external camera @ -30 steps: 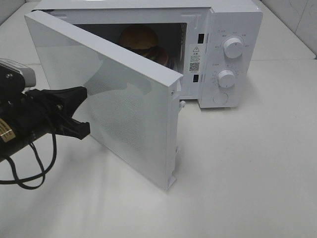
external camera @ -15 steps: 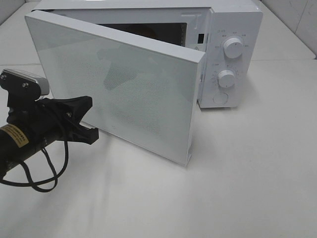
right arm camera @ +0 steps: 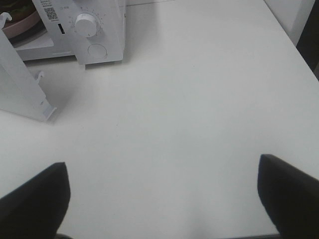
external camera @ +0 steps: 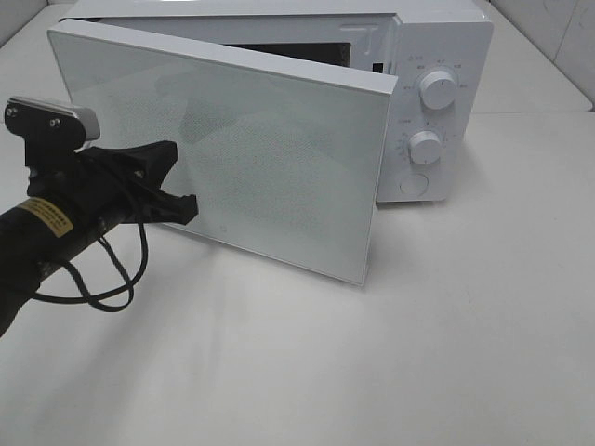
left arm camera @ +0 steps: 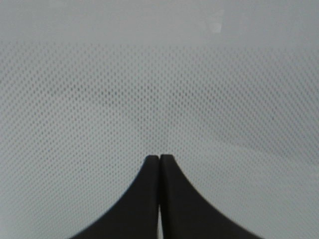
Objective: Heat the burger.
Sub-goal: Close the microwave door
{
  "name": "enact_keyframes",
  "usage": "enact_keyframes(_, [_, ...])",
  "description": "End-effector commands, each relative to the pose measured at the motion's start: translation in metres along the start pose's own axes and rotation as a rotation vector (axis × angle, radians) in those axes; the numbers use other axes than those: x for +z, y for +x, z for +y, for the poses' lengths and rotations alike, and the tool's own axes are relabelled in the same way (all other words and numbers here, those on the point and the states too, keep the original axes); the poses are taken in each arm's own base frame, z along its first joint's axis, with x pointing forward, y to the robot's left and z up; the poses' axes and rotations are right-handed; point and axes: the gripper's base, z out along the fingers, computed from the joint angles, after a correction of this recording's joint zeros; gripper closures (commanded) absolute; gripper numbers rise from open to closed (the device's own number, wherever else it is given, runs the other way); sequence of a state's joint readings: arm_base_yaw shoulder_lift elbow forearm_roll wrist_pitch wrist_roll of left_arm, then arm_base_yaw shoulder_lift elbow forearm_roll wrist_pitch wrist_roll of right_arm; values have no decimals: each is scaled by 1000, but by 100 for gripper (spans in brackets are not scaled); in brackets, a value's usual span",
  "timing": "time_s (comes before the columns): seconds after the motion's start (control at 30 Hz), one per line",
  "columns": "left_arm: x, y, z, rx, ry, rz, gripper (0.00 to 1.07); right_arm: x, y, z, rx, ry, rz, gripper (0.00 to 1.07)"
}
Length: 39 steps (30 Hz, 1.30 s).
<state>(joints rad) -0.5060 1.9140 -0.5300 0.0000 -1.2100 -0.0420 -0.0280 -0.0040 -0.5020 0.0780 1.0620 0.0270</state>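
The white microwave (external camera: 444, 37) stands at the back of the table, its door (external camera: 279, 158) swung most of the way toward the body. The burger is hidden behind the door; only an edge of a pink plate (right arm camera: 20, 22) inside the cavity shows in the right wrist view. My left gripper (external camera: 178, 181) is shut, its black tips against the door's outer face. The left wrist view shows the left gripper (left arm camera: 159, 157) with its fingers pressed together on the door's dotted mesh. My right gripper (right arm camera: 162, 199) hangs open over bare table, right of the microwave, holding nothing.
Two round knobs (external camera: 437, 88) (external camera: 425, 147) and a round button (external camera: 412, 183) sit on the microwave's right panel. A black cable (external camera: 102, 288) loops under my left arm. White table (external camera: 418, 353) spreads in front, with a wall at the back right.
The door has swung from wide open to nearly shut, hiding the burger. My left gripper has moved forward and right along with the door, staying shut.
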Motion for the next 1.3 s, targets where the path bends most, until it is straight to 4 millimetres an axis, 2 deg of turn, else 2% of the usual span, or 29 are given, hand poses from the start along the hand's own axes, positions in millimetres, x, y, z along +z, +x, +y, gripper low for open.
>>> enact_keyframes(0.03, [5,-5,-2,-11,-9,-17,107,-2,1,0,-1,3,-29,9])
enact_keyframes(0.2, [16,-11,-1,-69,-114,-20,107,-2,1,0,-1,3,-29,9])
enact_keyframes(0.37, [24,-13,-7,-76,-112,-39,107,-2,1,0,-1,3,-29,9])
enact_keyframes(0.53, [37,-5,-20,-81,-88,-27,107,-2,1,0,-1,3,-29,9])
enact_keyframes(0.8, [49,-3,-24,-149,-183,-33,107,-2,1,0,-1,3,-29,9])
enact_keyframes(0.87, [61,-2,-28,-132,-199,-10,107,-2,1,0,0,3,-30,9])
enact_keyframes(0.93, [64,-2,-29,-123,-197,-3,107,-2,1,0,0,3,-30,9])
enact_keyframes(1.07, [77,-9,-36,-82,-180,-7,107,-2,1,0,0,3,-30,9])
enact_keyframes(1.3, [88,-21,-40,-85,-173,-48,107,-2,1,0,0,3,-30,9])
